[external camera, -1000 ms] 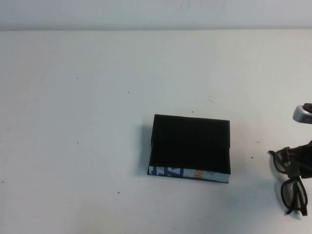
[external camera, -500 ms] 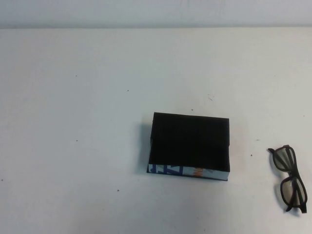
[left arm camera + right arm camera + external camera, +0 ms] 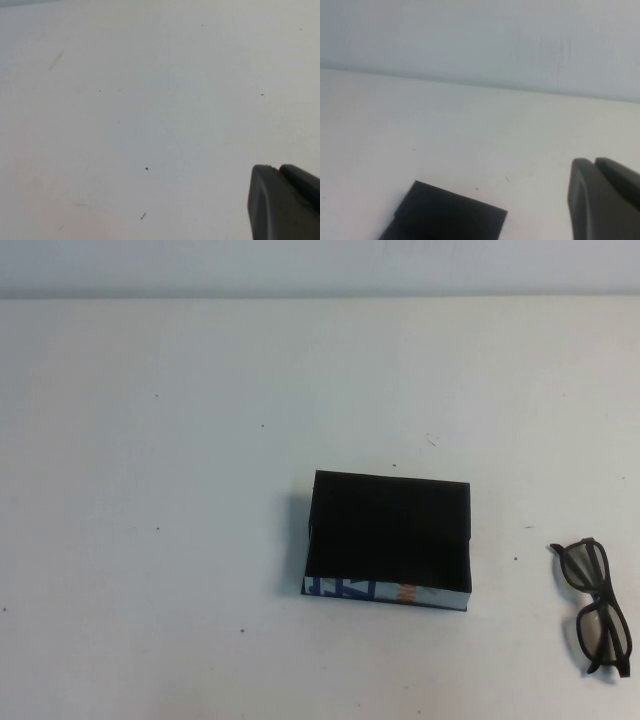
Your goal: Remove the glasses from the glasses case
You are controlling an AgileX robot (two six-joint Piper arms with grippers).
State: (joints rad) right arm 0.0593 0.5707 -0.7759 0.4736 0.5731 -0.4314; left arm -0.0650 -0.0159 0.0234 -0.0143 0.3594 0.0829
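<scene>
1. The glasses are seen lying on the white table near its right edge, well apart from the glasses case – outside it, lenses flat, temples folded in along them.

2. A second ago the right arm was still over the glasses at the right edge of the high view; half a second ago it was already gone from that view, and the glasses have not shifted since. They were evidently let go and left where they rest now.

3. The case stands near the middle of the table, its black top facing up and its white, blue-lettered front edge turned toward the robot. Its position is unchanged across the three high views.

4. The right gripper is seen only in its own wrist view – raised, looking across the far corner of the case; nothing is held in it, but whether its fingers are parted cannot be told.

5. The left gripper is parked over bare table; its finger state cannot be told either.

6. The task is judged complete.
</scene>
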